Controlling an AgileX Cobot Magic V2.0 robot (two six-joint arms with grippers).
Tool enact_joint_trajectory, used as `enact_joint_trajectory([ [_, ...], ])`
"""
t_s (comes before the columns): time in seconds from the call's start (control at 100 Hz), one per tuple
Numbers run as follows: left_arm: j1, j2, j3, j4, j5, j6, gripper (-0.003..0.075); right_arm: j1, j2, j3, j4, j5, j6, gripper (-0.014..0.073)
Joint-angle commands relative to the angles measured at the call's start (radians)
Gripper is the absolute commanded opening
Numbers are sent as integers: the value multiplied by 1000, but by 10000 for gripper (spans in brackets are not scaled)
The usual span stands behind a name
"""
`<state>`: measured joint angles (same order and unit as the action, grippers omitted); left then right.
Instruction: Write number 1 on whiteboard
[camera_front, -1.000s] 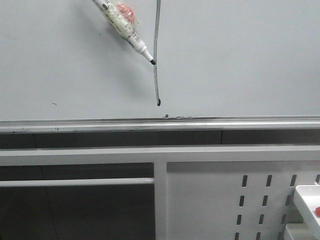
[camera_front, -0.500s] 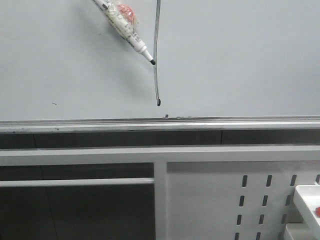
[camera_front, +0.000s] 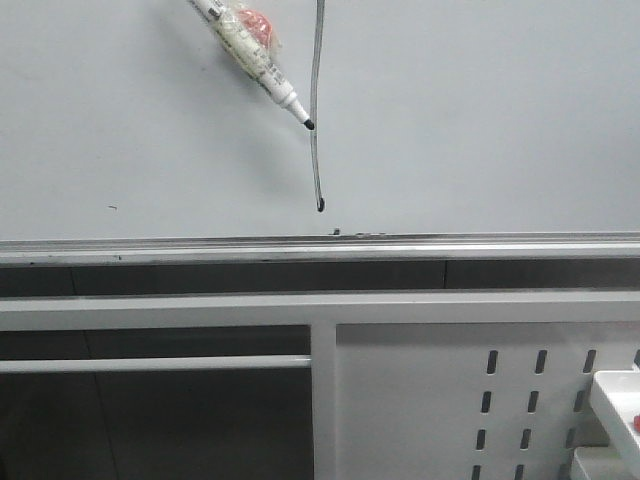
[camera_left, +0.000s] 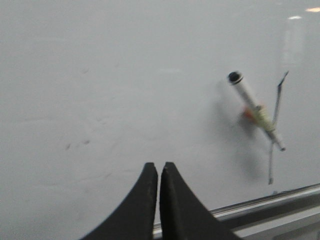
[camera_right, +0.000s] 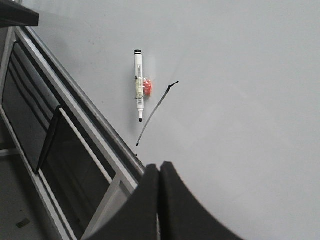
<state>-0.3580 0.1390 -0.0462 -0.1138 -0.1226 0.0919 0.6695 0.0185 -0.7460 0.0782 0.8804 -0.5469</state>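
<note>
The whiteboard (camera_front: 480, 120) fills the upper front view. The number 1 (camera_front: 316, 150) is a long thin dark stroke on it, ending in a small hook just above the silver rail (camera_front: 200, 250). A white marker (camera_front: 250, 50) with a black tip and a red patch lies slanted against the board beside the stroke, with no gripper on it. In the left wrist view the marker (camera_left: 255, 110) and stroke (camera_left: 271, 160) are off to the side of my shut, empty left gripper (camera_left: 159, 165). My right gripper (camera_right: 160, 165) is shut and empty, away from the marker (camera_right: 138, 85) and stroke (camera_right: 152, 117).
Below the rail run a white metal frame bar (camera_front: 320, 310) and a white perforated panel (camera_front: 520, 400). A white box with red bits (camera_front: 620, 400) sits at the lower right corner. Tiny dark specks (camera_front: 112, 208) mark the board.
The whole front view has shifted a few pixels to the right. The marker and the stroke keep their places on the board.
</note>
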Motion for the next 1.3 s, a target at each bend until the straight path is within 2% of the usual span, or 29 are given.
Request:
enact_joint_trajectory([
  [0.0, 72, -29, 31, -6, -97, 5, -20, -4, 19, -21, -8, -72, 2, -71],
  [0.1, 147, -85, 87, -13, -80, -6, -20, -4, 19, -21, -8, -72, 2, -71],
  [0.26, 210, -123, 84, -26, 174, -6, -20, -4, 19, -21, -8, -72, 2, -71],
  [0.42, 221, -148, 84, -24, 397, -2, -20, -4, 19, -21, -8, -72, 2, -70],
  [1.05, 221, -167, 84, -34, 408, -2, -20, -4, 19, -21, -8, -70, 2, -71],
  [1.08, 221, -167, 84, -34, 408, -2, -20, -4, 17, -21, 23, -73, 2, -71],
  [1.29, 224, -167, 84, -46, 406, -2, -20, 33, -28, -21, 30, -67, 2, -71],
])
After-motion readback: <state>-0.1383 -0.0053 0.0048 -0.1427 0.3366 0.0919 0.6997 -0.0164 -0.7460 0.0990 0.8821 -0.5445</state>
